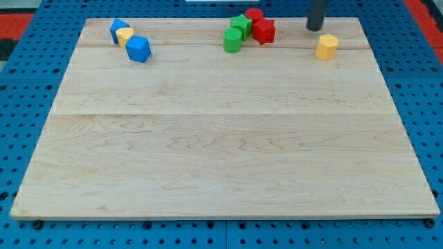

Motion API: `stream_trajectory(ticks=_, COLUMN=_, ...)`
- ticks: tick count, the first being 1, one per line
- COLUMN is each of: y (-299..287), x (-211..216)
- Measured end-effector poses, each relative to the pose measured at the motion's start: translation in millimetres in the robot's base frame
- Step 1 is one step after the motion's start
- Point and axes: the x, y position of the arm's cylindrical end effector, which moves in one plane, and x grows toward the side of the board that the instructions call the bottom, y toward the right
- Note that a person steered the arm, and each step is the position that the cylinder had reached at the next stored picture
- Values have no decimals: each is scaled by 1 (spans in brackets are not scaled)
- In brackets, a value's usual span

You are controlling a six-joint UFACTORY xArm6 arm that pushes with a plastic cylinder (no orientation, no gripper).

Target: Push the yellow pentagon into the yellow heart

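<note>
The yellow pentagon (327,46) lies near the view's top right on the wooden board (221,138). The yellow heart (124,36) lies at the view's top left, wedged between two blue blocks: one (118,28) just above and left of it, and one (138,49) just below and right of it. My tip (315,28) is at the view's top right, just above and slightly left of the yellow pentagon, a small gap apart from it.
A cluster sits at the view's top centre: a green cylinder (232,41), a green block (241,25), a red cylinder (254,14) and a red star-like block (264,31). Blue pegboard (28,104) surrounds the board.
</note>
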Motion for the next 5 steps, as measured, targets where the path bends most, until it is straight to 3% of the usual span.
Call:
stream_trajectory(ticks=2, y=38, x=45)
stream_trajectory(ticks=3, y=16, x=70)
stream_trajectory(ticks=5, y=-70, x=78)
